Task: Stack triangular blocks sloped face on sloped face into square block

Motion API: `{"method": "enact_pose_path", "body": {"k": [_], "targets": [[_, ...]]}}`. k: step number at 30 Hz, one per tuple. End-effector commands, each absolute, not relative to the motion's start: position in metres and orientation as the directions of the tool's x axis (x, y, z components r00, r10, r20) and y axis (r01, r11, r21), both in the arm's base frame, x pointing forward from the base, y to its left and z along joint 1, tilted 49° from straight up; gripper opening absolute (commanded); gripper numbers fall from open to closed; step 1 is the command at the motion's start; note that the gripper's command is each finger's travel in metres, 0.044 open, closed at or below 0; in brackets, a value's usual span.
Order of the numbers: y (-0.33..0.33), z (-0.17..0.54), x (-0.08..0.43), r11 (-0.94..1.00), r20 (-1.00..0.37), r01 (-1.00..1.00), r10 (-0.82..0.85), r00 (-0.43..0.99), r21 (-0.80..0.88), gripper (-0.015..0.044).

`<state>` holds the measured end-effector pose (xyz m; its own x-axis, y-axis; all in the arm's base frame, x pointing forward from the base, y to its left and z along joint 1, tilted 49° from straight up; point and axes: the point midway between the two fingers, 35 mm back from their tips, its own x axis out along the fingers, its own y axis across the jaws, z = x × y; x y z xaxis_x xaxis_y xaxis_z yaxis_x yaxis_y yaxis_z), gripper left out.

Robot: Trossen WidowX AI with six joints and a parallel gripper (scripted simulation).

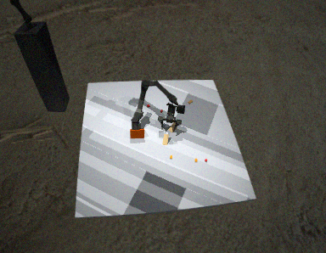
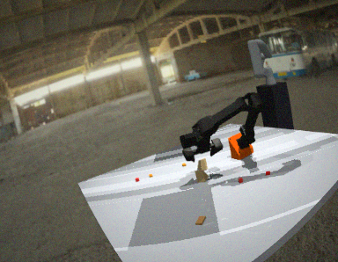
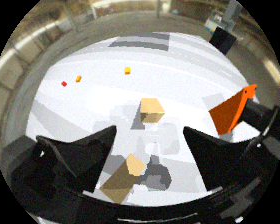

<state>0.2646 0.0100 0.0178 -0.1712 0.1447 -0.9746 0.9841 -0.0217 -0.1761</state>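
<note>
- The arm (image 1: 141,99) (image 2: 224,115) (image 3: 263,117) is bent out over the pale table (image 1: 101,191) (image 2: 259,211) (image 3: 66,105), and its gripper (image 1: 170,122) (image 2: 202,154) (image 3: 149,129) hangs above the surface near the two tan blocks.
- That hand is spread about as wide as it goes, with nothing caught between its fingers.
- The far block (image 1: 165,139) (image 2: 202,164) (image 3: 152,110) sits on the table, on the side toward the small orange pieces.
- The near block (image 1: 172,127) (image 2: 201,176) (image 3: 122,180) is close by on the other side, turned at a different angle; from the wrist I see a gap between the two, so they make no square block.
- I can't tell exactly how their sloped faces lie.
- At the arm's foot there's an orange box (image 1: 137,134) (image 2: 238,147) (image 3: 231,112), well apart from both blocks.
- Past the far block lie one orange piece (image 1: 171,157) (image 2: 184,164) (image 3: 127,70), a second orange piece (image 1: 196,160) (image 2: 150,175) (image 3: 78,78) and, just beside that second one, a red piece (image 1: 205,160) (image 2: 137,179) (image 3: 64,84).
- A flat brown piece (image 1: 190,102) (image 2: 201,220) lies by itself on the near block's side of the table.
</note>
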Motion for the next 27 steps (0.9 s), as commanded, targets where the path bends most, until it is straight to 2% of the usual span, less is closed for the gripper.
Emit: {"method": "enact_pose_path", "body": {"k": [1, 27], "targets": [[0.011, 0.009, 0.262, -0.025, -0.974, 0.983, 0.142, -0.178, -0.184, 0.0440], [0.017, -0.032, 0.255, -0.023, -0.973, 0.983, 0.142, -0.179, -0.184, 0.0440]]}}
